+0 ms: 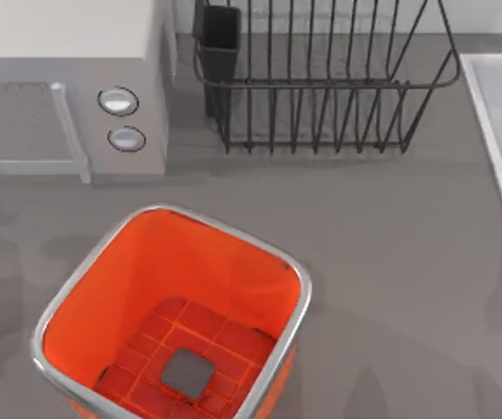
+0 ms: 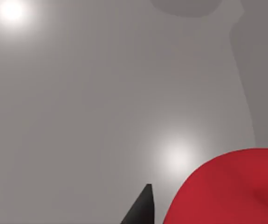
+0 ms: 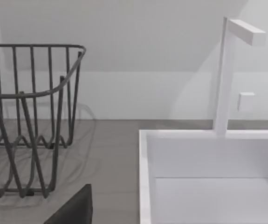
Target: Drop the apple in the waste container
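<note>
Not yet dropped: red apple (image 2: 231, 189) close beside left jaws, grip state impossible to tell, orange waste container (image 1: 128, 262) empty on counter (image 1: 390, 262) at left, right jaws near sink (image 3: 208, 177), state unclear.

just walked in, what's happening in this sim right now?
An apple-to-bin job. The waste container sits open at the front of the table, toward its left side, with nothing on its gridded floor yet. The left wrist view has the apple right up close, beside a dark fingertip, over a plain grey surface; whether it is gripped isn't clear. The right wrist view faces the black wire rack and the white sink. Behind the container stand the rack and a microwave.
</note>
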Robot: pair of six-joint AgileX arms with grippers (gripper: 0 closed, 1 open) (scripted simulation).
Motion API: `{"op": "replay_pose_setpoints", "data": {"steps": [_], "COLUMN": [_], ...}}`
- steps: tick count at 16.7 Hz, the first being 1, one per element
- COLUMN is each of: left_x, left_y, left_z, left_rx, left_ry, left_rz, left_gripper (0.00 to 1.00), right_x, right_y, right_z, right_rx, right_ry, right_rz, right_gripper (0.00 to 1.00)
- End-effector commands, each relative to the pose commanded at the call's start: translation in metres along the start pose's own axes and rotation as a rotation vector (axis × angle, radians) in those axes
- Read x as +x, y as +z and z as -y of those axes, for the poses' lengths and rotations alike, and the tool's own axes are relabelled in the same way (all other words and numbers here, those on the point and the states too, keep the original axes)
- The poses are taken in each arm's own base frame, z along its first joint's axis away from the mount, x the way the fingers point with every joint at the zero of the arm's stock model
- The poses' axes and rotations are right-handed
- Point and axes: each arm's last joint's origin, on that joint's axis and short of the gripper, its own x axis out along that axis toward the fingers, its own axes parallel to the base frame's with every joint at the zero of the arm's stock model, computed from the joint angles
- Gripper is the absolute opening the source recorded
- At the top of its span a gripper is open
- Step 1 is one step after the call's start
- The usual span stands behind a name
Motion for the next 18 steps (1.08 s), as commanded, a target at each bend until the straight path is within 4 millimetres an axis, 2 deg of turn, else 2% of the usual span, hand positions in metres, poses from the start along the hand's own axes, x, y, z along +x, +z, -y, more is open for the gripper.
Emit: {"op": "replay_pose_setpoints", "data": {"steps": [3, 6, 13, 18], "left_x": [-0.011, -0.009, -0.009, -0.012], "left_y": [0.013, 0.023, 0.024, 0.026], "left_z": [-0.005, -0.008, -0.009, 0.012], "left_rx": [0.031, 0.059, 0.054, -0.066], "left_ry": [-0.036, -0.080, -0.084, -0.052], "left_rz": [-0.028, -0.060, -0.065, -0.080], "left_gripper": [0.00, 0.00, 0.00, 0.00], "right_x": [0.000, 0.000, 0.000, 0.000], "right_y": [0.000, 0.000, 0.000, 0.000], "right_z": [0.000, 0.000, 0.000, 0.000], "right_rx": [0.000, 0.000, 0.000, 0.000], "right_ry": [0.000, 0.000, 0.000, 0.000], "right_rz": [0.000, 0.000, 0.000, 0.000], "right_gripper": [1.00, 1.00, 1.00, 1.00]}}
